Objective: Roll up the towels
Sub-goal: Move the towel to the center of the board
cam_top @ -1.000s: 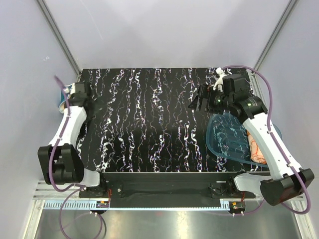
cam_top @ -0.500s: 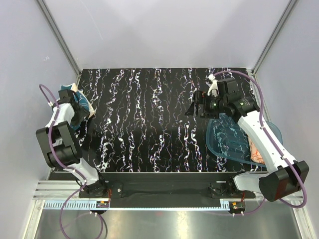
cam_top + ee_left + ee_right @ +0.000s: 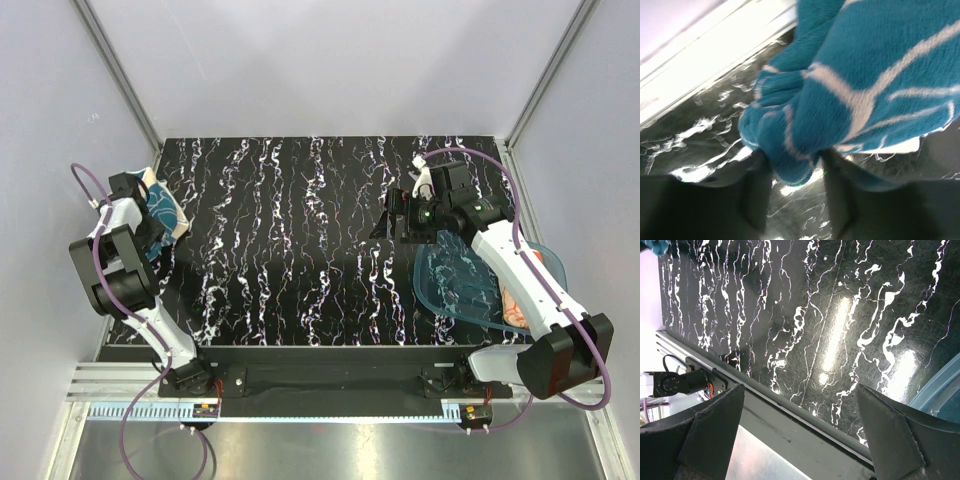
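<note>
The teal towel (image 3: 163,203) with white swirls lies bunched at the table's far left edge. My left gripper (image 3: 152,228) is on it. In the left wrist view its dark fingers (image 3: 756,192) press on either side of a hanging fold of the teal towel (image 3: 860,85), so my left gripper (image 3: 794,161) is closing on that fold. The orange towel (image 3: 516,303) lies at the right edge, partly under the right arm. My right gripper (image 3: 392,216) hovers open over the table right of centre with nothing between its fingers (image 3: 715,432).
A translucent blue tray (image 3: 462,278) lies on the right side with the orange towel inside it. The black marbled table (image 3: 300,240) has a metal rail along its front edge (image 3: 790,432). Grey walls close in left, right and back.
My left gripper swung back to the left edge and is closing on the teal towel, which bunched up. My right gripper drifted slightly left and nearer, still open.
</note>
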Motion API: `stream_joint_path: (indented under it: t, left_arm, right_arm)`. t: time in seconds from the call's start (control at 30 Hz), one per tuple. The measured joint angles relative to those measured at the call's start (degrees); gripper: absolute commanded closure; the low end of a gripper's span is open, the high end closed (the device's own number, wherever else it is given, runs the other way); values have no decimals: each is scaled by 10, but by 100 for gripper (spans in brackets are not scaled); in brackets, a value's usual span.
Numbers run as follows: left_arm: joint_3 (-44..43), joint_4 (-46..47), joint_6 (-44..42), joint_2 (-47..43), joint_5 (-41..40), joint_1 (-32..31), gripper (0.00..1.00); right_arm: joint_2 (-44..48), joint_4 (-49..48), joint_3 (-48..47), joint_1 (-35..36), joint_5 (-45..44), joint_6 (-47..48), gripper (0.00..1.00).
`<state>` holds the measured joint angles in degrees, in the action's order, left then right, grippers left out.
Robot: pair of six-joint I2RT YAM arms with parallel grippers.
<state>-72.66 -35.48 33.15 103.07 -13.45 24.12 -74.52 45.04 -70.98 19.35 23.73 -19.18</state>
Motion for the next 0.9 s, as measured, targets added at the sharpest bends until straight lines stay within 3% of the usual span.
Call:
stream_joint_path:
  t: [0.03, 0.2, 0.33, 0.53, 0.57, 0.6, 0.63, 0.67, 0.73, 0.9]
  left_arm:
    - [-5, 3, -1, 11, 5, 0, 100]
    - [-9, 13, -8, 21, 32, -10, 100]
    - [2, 17, -23, -32, 17, -62, 100]
    - [0, 13, -51, -125, -39, -343, 100]
    - [1, 5, -51, -131, -47, -384, 97]
    - [3, -5, -49, -136, -51, -418, 86]
    - [9, -14, -47, -139, -56, -447, 40]
    - [16, -24, -48, -142, -61, -471, 24]
    - [30, -42, -37, -142, -65, -523, 4]
    - [38, -83, -27, -146, -59, -587, 1]
  right_arm:
    - [-2, -1, 0, 0, 0, 0, 0]
    - [-5, -2, 0, 0, 0, 1, 0]
    - [-5, -2, 0, 0, -8, 1, 0]
    - [-5, 11, -8, 0, -35, 9, 0]
    - [-5, 14, -10, 0, -38, 10, 0]
    - [-5, 16, -12, 0, -43, 11, 0]
    - [-5, 16, -14, 0, -48, 12, 0]
    - [-5, 17, -16, 0, -52, 14, 0]
    - [-5, 21, -17, 0, -63, 15, 0]
    - [-7, 30, -18, 0, -76, 14, 0]
